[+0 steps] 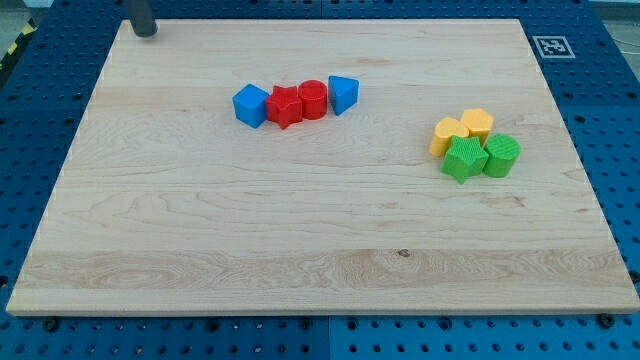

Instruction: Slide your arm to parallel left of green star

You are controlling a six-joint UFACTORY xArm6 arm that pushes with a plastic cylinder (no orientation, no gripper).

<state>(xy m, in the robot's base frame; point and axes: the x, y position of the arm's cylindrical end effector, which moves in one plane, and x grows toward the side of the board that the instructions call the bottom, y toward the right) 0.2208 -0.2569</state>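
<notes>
While far from green star point(464, 159), my tip point(146, 33) sits top-left.

My wooden board point(300, 230) carries a row at eleven o'clock: blue cube point(250, 105), red star point(285, 106), red cylinder point(313, 99), blue wedge point(343, 93). At three o'clock: two yellow blocks point(462, 128), green star point(464, 159), green cylinder point(502, 155).

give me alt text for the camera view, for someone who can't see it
My tip sits at the wooden board's top-left corner, far from all blocks. At the view's right, a green star clusters with a green cylinder and two yellow blocks; a row of blue cube, red star, red cylinder and blue triangular block lies top-centre.
</notes>
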